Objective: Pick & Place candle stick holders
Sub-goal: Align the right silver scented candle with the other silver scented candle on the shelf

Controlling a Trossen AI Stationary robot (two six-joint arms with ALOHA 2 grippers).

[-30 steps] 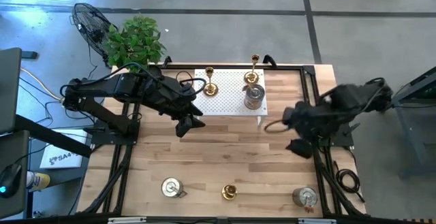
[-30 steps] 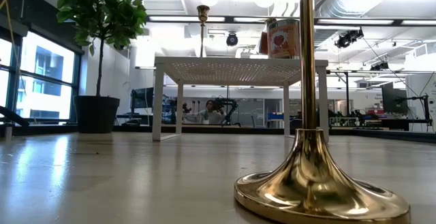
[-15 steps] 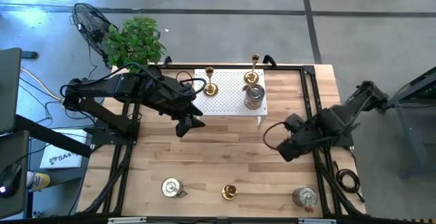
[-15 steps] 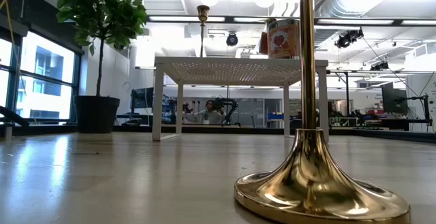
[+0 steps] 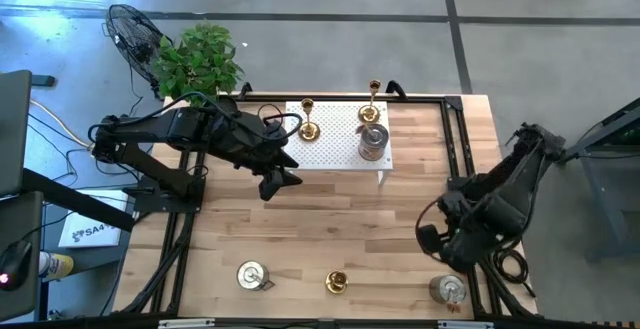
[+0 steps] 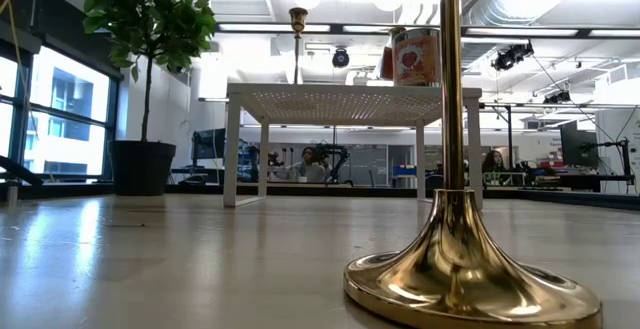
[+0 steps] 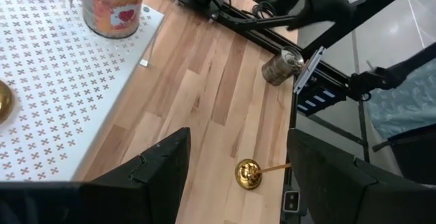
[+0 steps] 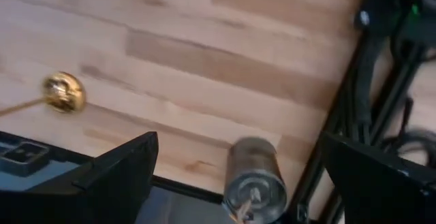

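- Moved since the earlier frame: right gripper (image 5: pixel 432 240), from beside the white perforated stand (image 5: pixel 335 151) toward the near right corner of the table (image 5: pixel 300 219); now above the wood near the silver cylinder (image 5: pixel 448 289) there.
- Right gripper fingers (image 8: pixel 119 173) spread wide, nothing between them; cylinder (image 8: pixel 255 180) seen ahead of them, close to the table's black frame.
- Unmoved over the same interval: left gripper (image 5: pixel 270 182), hovering off the stand's near left corner, apart from every holder.
- Left gripper fingers (image 7: pixel 153 169) wide apart, holding nothing.
- On the stand: two brass sticks, one at the far left (image 5: pixel 308 121), one at the far right (image 5: pixel 373 101), both upright; silver cylinder with a red-and-white label (image 5: pixel 373 141) near the right edge.
- On the bare wood along the near edge: silver cylinder at left (image 5: pixel 251 275), brass stick in the middle (image 5: pixel 336 282), third cylinder at right; all well apart.
- Low view: middle brass stick's flared base (image 6: pixel 470 274) flat on the table, stem vertical.
- Leafy plant (image 5: pixel 198 61) beyond the far left corner.
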